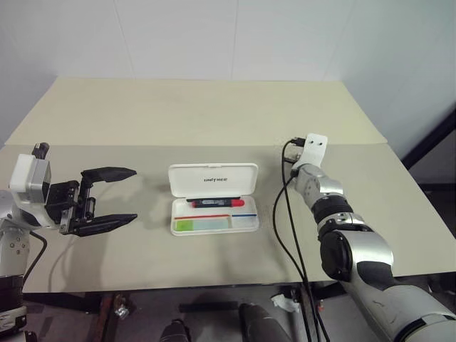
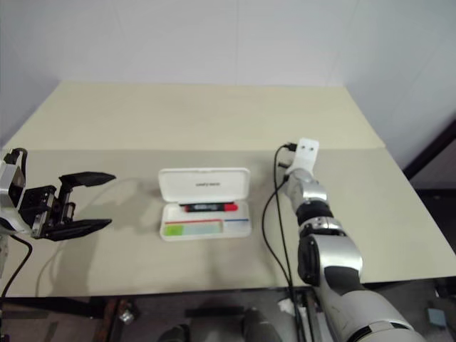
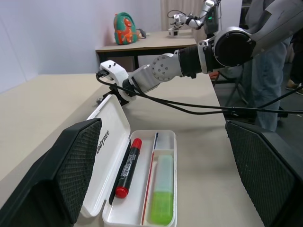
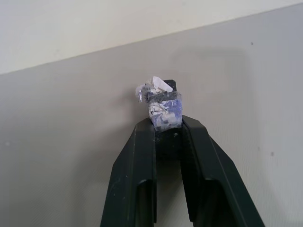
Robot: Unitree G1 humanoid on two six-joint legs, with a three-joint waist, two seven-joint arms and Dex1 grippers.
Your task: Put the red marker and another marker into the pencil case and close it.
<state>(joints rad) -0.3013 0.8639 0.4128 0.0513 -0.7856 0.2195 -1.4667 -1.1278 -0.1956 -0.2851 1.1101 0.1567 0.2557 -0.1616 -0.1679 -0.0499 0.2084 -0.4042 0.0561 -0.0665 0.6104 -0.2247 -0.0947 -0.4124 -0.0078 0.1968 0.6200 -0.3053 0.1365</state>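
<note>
The white pencil case point(image 1: 214, 173) lies open at the middle of the table, its lid standing up at the back. The red marker point(image 1: 216, 203) rests in the tray's rear slot, black barrel with a red cap. A flat strip, pale green with a bright green end, lies in the front slot. My left gripper point(image 1: 134, 195) hovers open to the left of the case, pointing toward it, with nothing between its fingers. My right gripper point(image 4: 165, 124) reaches out over bare table to the right of the case, closed on a small dark thing wrapped in tape.
A black cable point(image 1: 281, 214) trails from my right wrist across the table toward the front edge. In the left wrist view a person point(image 3: 272, 71) stands beyond the table's right side, and a second table carries a green and orange figure point(image 3: 125, 28).
</note>
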